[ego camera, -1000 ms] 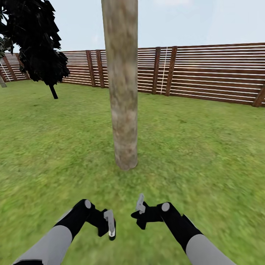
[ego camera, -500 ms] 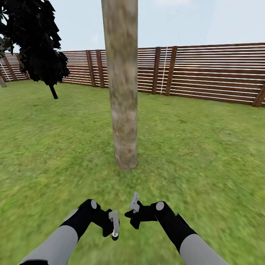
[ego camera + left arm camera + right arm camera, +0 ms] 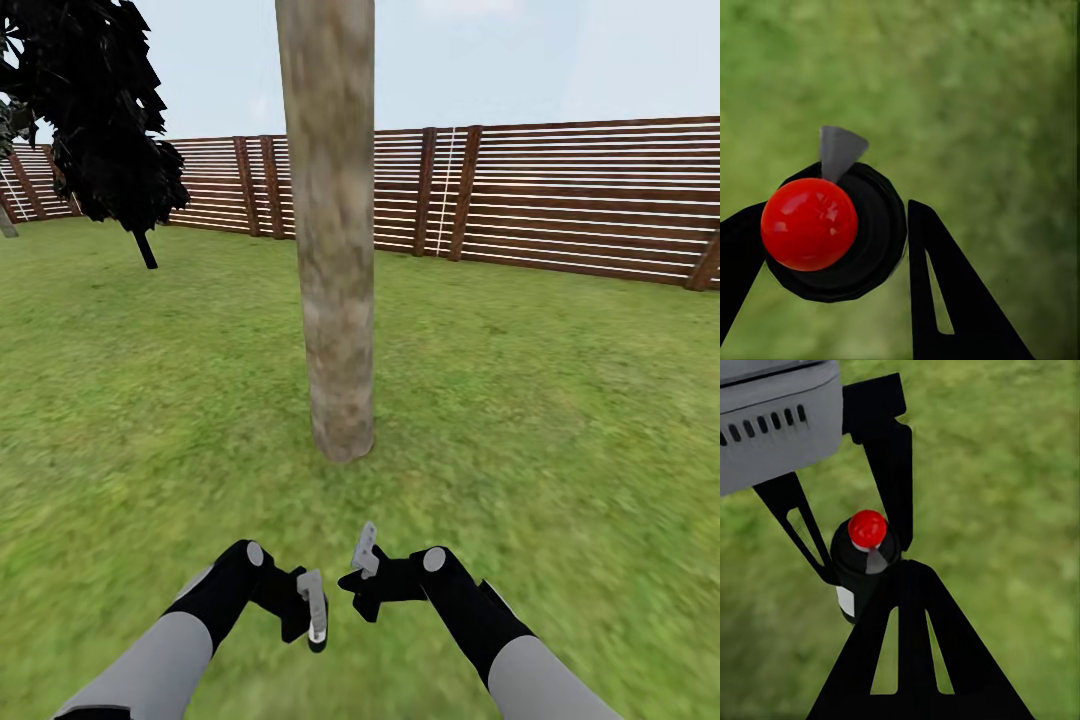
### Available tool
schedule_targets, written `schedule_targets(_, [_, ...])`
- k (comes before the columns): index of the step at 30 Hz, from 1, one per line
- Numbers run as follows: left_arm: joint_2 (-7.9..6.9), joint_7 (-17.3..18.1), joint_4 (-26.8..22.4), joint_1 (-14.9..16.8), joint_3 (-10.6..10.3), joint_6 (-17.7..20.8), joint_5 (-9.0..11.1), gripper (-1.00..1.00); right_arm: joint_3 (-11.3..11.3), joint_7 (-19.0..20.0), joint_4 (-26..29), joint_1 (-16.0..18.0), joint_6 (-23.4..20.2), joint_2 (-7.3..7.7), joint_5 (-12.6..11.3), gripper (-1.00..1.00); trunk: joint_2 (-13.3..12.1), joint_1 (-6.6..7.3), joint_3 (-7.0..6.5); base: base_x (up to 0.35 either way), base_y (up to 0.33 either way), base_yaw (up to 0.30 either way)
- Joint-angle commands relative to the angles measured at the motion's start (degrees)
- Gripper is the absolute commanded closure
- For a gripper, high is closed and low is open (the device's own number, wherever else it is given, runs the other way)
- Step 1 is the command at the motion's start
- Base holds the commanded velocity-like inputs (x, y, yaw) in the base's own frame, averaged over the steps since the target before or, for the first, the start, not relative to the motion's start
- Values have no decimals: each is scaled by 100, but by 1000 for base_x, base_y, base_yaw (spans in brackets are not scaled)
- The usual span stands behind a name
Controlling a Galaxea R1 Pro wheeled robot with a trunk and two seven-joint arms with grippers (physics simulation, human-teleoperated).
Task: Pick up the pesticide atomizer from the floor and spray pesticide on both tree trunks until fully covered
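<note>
left wrist view: left gripper [image 3: 832, 247] pinching atomizer [image 3: 832, 232], red cap up, likely readied to spray tree trunk [image 3: 330, 230]; right gripper [image 3: 358, 570] state unclear.

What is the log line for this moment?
left gripper: shut on atomizer | right gripper: shut, empty | trunk: ahead, upright | grass: under both grippers

- Both arms have light grey upper segments and matte black forearms, each with a small round grey cap at the wrist joint.
- The left gripper [image 3: 312, 618] and right gripper [image 3: 362, 562] are black with pale grey housings.
- Up close, the fingers [image 3: 911, 660] are flat black wedges with slim triangular cut-outs.
- A grey housing [image 3: 772, 424] carries a row of short vent slots.
</note>
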State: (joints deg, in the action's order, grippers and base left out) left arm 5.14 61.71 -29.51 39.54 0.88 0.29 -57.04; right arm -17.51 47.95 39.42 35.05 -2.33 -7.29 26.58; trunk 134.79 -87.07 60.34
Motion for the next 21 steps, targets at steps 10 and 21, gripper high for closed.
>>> schedule_targets(10, [8, 115, 22, 1, 18, -26, 306, 100, -5, 21, 6, 1, -22, -1, 23, 100, 2, 1, 5, 0, 0, 0])
schedule_targets(21, [12, 454, -55, 104, 7, -28, 652, 100, -6, 21, 4, 1, -22, -1, 23, 100, 2, 1, 5, 0, 0, 0])
